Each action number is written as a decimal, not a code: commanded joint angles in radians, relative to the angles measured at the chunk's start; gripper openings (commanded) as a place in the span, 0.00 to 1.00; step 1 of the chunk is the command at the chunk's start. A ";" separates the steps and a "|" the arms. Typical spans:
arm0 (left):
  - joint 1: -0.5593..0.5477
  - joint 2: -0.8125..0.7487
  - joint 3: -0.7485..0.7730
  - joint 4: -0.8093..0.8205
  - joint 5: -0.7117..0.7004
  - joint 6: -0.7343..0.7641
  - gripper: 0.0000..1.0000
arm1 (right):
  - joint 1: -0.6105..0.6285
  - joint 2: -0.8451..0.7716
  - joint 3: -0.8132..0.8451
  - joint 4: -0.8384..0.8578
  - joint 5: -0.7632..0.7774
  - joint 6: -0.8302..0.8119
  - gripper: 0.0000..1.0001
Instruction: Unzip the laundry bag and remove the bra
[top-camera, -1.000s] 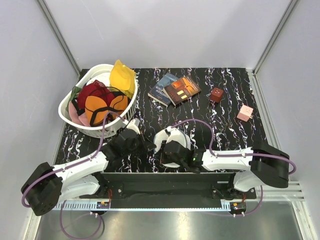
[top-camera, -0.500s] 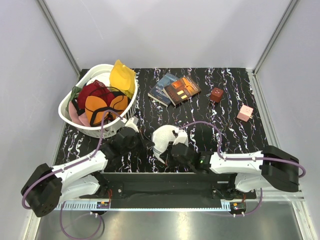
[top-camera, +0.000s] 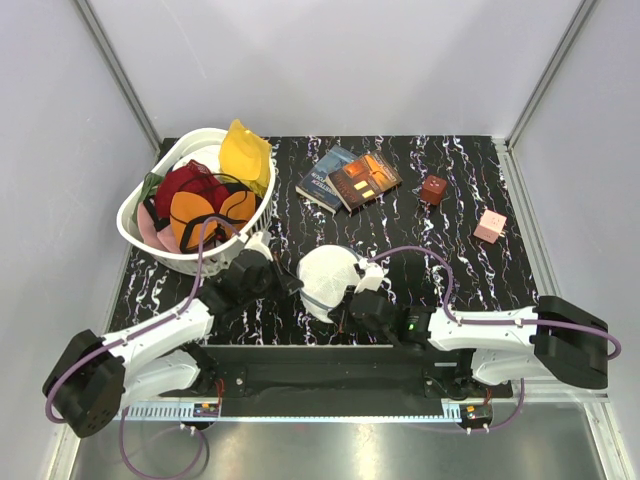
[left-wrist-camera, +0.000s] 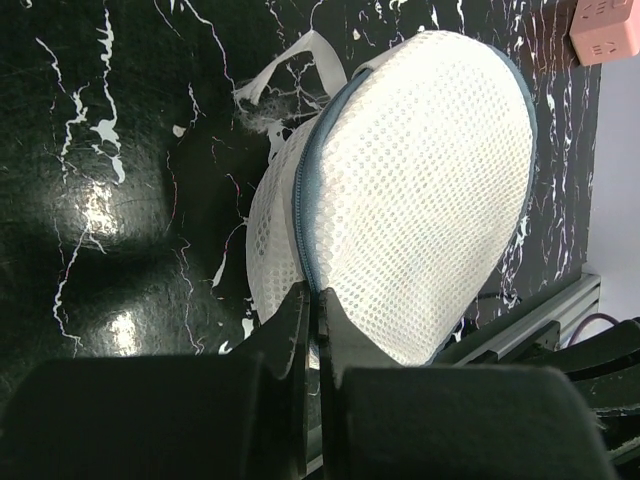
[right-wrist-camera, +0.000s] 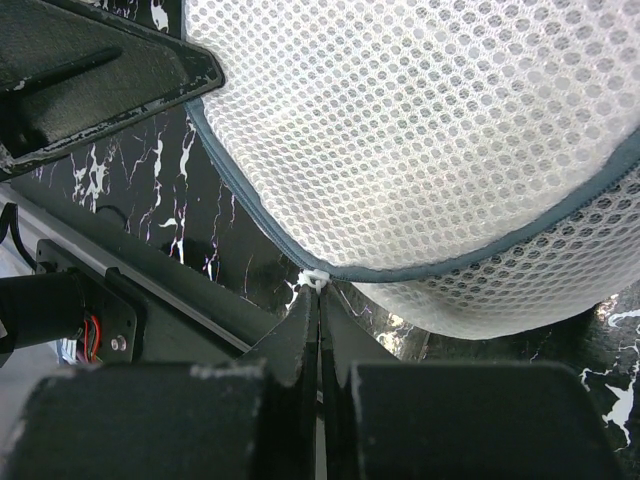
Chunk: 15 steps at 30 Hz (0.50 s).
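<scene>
The laundry bag, a round white mesh pouch with a grey zip seam, sits tilted at the near middle of the table between both arms. It shows in the left wrist view and the right wrist view. My left gripper is shut on the bag's seam edge at its left side. My right gripper is shut on the small white zip pull at the bag's near edge. The zip looks closed. The black bra is hidden from view.
A white slotted basket at the back left holds clothes, among them an orange-cupped bra and a yellow piece. Two books lie at the back middle. A brown cube and a pink cube sit at the right.
The right gripper has moved slightly to the right while holding the bag's edge. The bag has shifted left and tilted up, with more of its white dome showing.
</scene>
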 joint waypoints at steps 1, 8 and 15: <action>0.011 0.014 0.069 0.007 -0.041 0.055 0.00 | 0.009 0.000 0.007 -0.027 0.040 0.001 0.00; 0.011 0.084 0.135 0.030 -0.004 0.105 0.00 | 0.009 0.019 0.030 -0.023 0.027 -0.006 0.00; 0.011 0.138 0.169 0.039 0.039 0.121 0.50 | 0.009 0.061 0.080 -0.007 0.011 -0.028 0.00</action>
